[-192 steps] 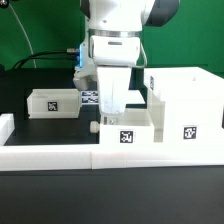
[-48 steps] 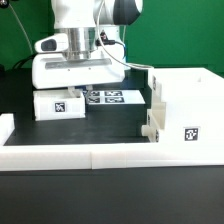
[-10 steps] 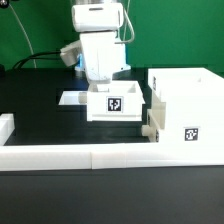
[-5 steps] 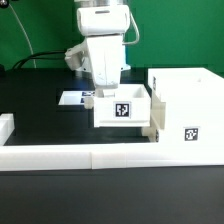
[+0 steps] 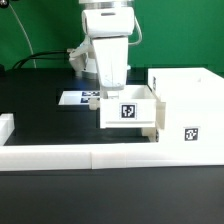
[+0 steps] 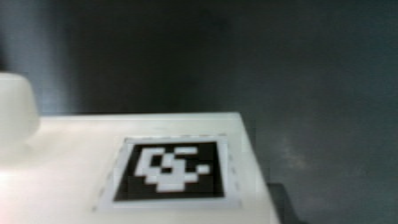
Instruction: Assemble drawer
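Claw (image 5: 108,96), apparently clamped on the tagged tray (image 5: 128,110), had carried it rightward from mid-bench to touching the shell (image 5: 185,102), so insertion looked next.

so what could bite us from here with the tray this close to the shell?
1. The tray hangs from the gripper, held near one end, so it could tilt or slip as it goes in.
2. It is already close beside the shell; a small misalignment could jam it against the shell's edge or shove the shell.
3. The wrist view shows little beyond the tray's tag, so it gives little to check alignment by.
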{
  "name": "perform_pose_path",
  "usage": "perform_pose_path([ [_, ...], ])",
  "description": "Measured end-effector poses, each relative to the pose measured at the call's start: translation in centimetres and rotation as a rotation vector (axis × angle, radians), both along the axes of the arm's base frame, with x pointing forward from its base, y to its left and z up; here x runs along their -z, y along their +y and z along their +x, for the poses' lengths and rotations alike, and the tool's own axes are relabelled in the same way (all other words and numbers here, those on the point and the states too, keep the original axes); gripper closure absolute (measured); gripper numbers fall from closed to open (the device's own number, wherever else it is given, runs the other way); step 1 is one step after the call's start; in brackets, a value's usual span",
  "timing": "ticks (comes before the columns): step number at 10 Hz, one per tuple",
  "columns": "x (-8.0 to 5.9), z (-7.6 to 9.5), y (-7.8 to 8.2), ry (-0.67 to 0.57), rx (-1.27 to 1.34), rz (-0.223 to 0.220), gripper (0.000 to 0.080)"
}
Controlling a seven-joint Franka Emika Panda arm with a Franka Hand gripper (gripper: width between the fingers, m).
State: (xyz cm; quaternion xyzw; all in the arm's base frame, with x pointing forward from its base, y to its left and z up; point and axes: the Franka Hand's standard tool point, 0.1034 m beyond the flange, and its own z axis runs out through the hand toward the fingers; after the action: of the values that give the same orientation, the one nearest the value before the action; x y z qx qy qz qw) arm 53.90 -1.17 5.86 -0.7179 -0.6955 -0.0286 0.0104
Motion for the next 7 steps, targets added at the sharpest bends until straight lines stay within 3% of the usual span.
perform_pose_path([
  [7,0.15,-0.14,0.21,0.004,-0.002,0.000,0.0757],
])
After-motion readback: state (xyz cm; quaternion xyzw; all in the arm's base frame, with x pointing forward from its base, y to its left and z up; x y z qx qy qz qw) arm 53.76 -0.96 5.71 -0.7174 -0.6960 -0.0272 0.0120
